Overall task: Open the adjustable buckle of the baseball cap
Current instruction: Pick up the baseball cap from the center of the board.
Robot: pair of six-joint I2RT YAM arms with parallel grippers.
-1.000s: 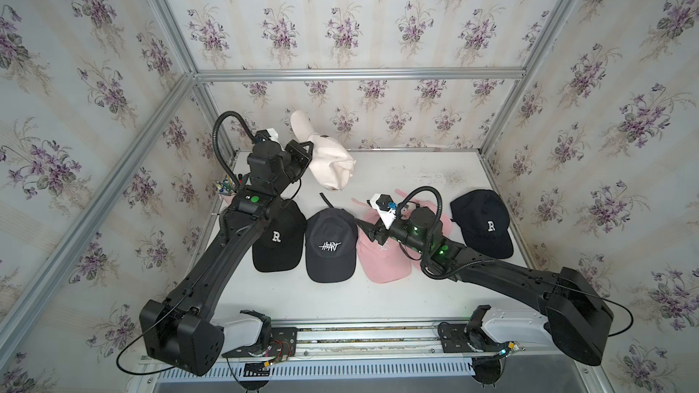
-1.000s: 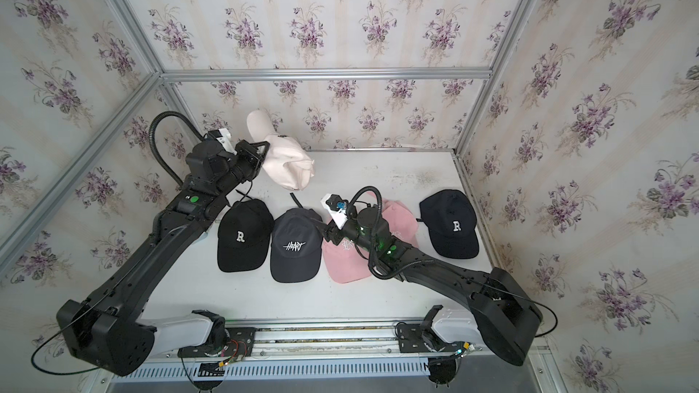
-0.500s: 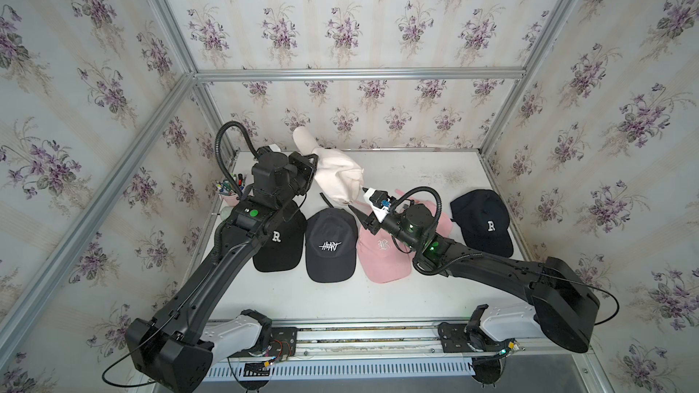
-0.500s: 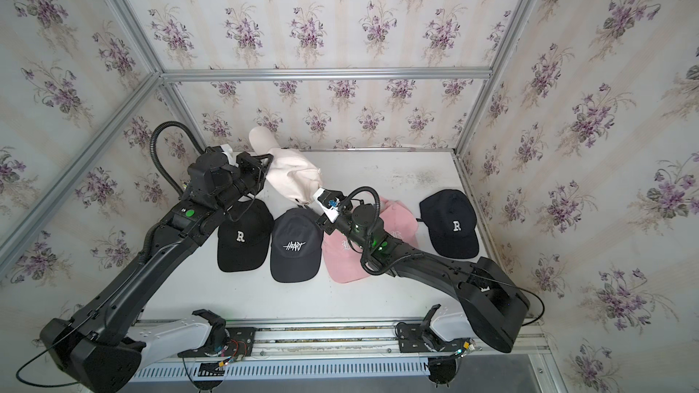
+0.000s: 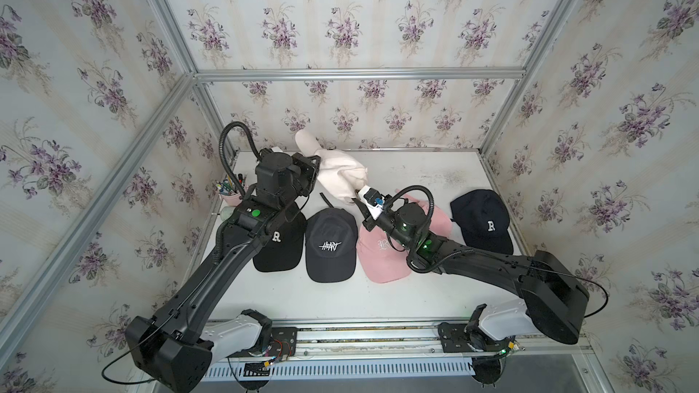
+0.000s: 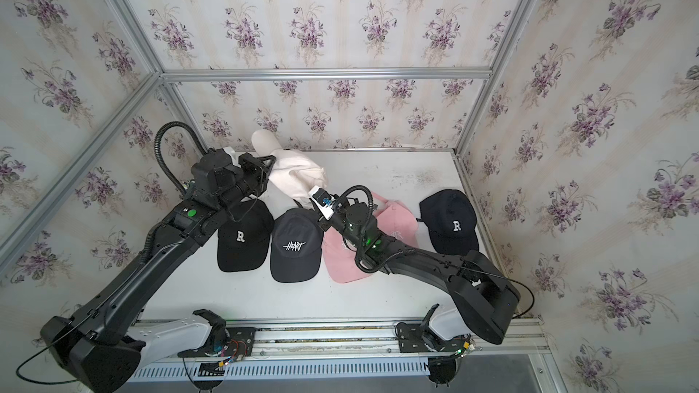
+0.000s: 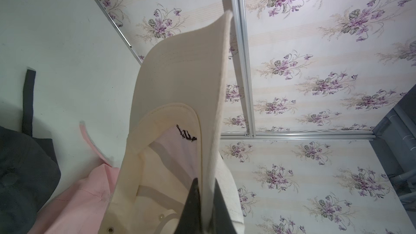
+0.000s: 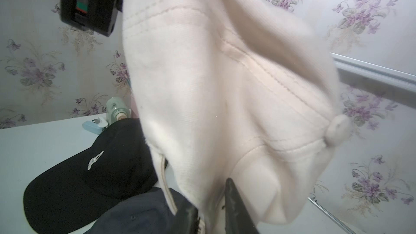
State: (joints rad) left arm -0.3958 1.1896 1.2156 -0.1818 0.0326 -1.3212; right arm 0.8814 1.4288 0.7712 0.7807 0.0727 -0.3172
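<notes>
The cream cap hangs in the air over the far side of the table, behind 5 caps lying in a row. The left gripper is clenched on its edge beside the brim. The right gripper pinches fabric at the cap's back, jaws nearly together. The buckle cannot be made out.
</notes>
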